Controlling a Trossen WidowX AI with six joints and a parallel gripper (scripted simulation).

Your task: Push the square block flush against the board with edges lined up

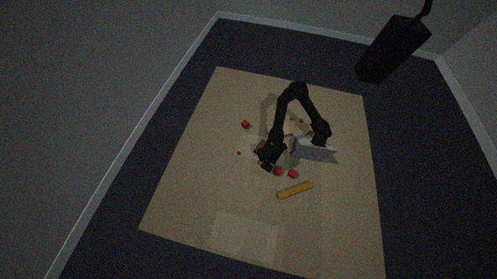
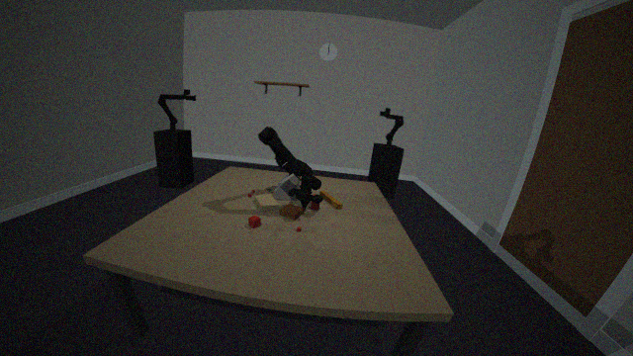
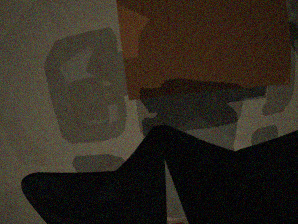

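Observation:
A brown square block [image 1: 260,147] [image 2: 291,212] [image 3: 210,45] lies flat mid-table, partly hidden by the arm in the top view. A long orange bar [image 1: 294,190] [image 2: 330,200] lies apart from it. A pale tan flat piece [image 2: 269,200] lies behind the block in the exterior view. Which of these two is the board, I cannot tell for sure. My gripper [image 1: 267,167] [image 2: 304,209] [image 3: 160,132] is shut and empty. It is low beside the brown block, on the side towards the orange bar; contact with the block is not clear.
Two red cubes [image 1: 277,170] [image 1: 292,173] lie between the gripper and the orange bar. Another red cube [image 1: 245,123] [image 2: 254,222] and a tiny red one [image 1: 238,152] [image 2: 299,229] lie near the block. A grey-white angled object [image 1: 315,152] [image 2: 286,188] stands by the arm's base.

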